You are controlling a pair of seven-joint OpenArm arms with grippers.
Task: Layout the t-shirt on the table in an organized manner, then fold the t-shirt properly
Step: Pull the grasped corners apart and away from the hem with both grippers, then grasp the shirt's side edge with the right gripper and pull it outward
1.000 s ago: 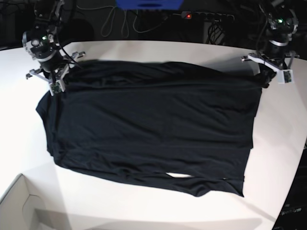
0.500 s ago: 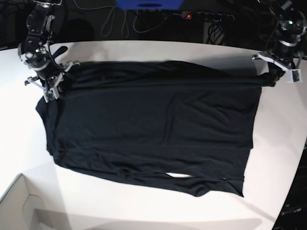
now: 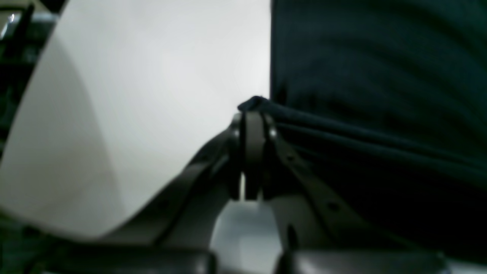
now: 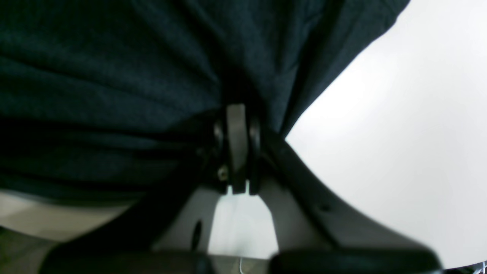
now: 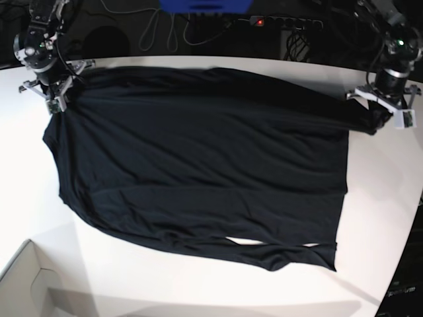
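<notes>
Both grippers [image 3: 253, 114] on t-shirt [image 5: 198, 158] corners

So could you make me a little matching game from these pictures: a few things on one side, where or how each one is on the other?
Things:
1. t-shirt
2. left hand
3. right hand
4. cardboard box

Place or state:
A. near corner of the table, base view's left
B. spread out on the white top
C. shut on a shirt corner, base view's left
D. shut on a shirt corner, base view's right

Pairs: 1-B, 2-D, 3-C, 4-A
</notes>
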